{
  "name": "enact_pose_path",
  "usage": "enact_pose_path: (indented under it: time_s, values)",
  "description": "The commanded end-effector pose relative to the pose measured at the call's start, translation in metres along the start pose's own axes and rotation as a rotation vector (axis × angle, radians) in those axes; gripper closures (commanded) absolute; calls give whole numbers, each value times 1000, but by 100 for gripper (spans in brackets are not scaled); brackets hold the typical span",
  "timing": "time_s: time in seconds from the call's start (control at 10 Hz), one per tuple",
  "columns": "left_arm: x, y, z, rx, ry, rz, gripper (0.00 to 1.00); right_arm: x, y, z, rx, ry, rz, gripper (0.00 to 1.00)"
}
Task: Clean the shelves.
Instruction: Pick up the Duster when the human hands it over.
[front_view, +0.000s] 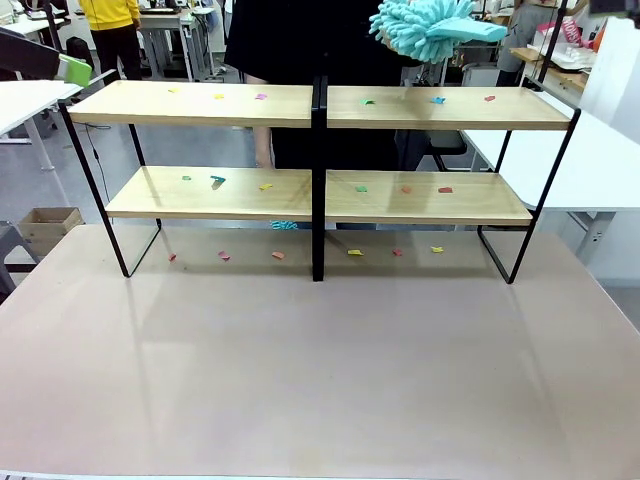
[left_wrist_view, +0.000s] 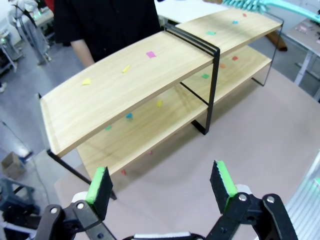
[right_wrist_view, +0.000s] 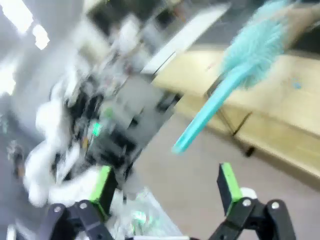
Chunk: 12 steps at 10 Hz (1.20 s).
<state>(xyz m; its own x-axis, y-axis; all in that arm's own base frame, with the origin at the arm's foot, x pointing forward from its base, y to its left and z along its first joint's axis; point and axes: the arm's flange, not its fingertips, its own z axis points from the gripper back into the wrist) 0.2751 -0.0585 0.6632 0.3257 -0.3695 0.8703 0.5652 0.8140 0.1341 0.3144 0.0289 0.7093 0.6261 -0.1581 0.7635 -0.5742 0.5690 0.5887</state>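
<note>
On the table (front_view: 320, 380) the shelves (front_view: 200, 103), strewn with scraps (front_view: 261, 97), await wiping, so a teal duster (front_view: 425, 28) hovers above their top right board, handle (right_wrist_view: 210, 107) apparently offered to the right gripper (right_wrist_view: 167, 187), which, like the left gripper (left_wrist_view: 162, 182), gapes empty.

Shelves (front_view: 420, 197): matt light wood, black metal frame; fluffy duster (front_view: 425, 28).

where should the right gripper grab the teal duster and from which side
Probably the bare handle of the duster, near its free end, coming in from that end: it is slim, straight and points toward the open right gripper, while the fluffy head is soft and bulky.
</note>
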Motion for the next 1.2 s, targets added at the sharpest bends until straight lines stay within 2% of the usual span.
enact_pose_path:
  time_s: [0.0, 0.1, 0.2, 0.3, 0.5, 0.7, 0.9, 1.1]
  values:
    - [-1, 1, 1, -10, -6, -4, 0, -21, 1, 24, 106, 46, 60, 0]
    - [-1, 1, 1, -10, -6, -4, 0, 0, 0, 0, 0, 0, 0, 0]
    - [-1, 1, 1, -10, -6, -4, 0, 10, 1, -18, 80, 105, -82, 0]
    - [-1, 1, 1, -10, -6, -4, 0, 17, -5, -36, 61, 217, -149, 0]
    - [-1, 1, 1, -10, -6, -4, 0, 31, -17, -67, 114, 268, -292, 0]
    - [-1, 1, 1, -10, -6, -4, 0, 36, -20, -104, 81, 318, -372, 0]
    - [-1, 1, 1, -10, -6, -4, 0, 43, -25, -137, 64, 286, -485, 0]
    - [-1, 1, 1, -10, -6, -4, 0, 48, -27, -150, -4, 214, -566, 0]
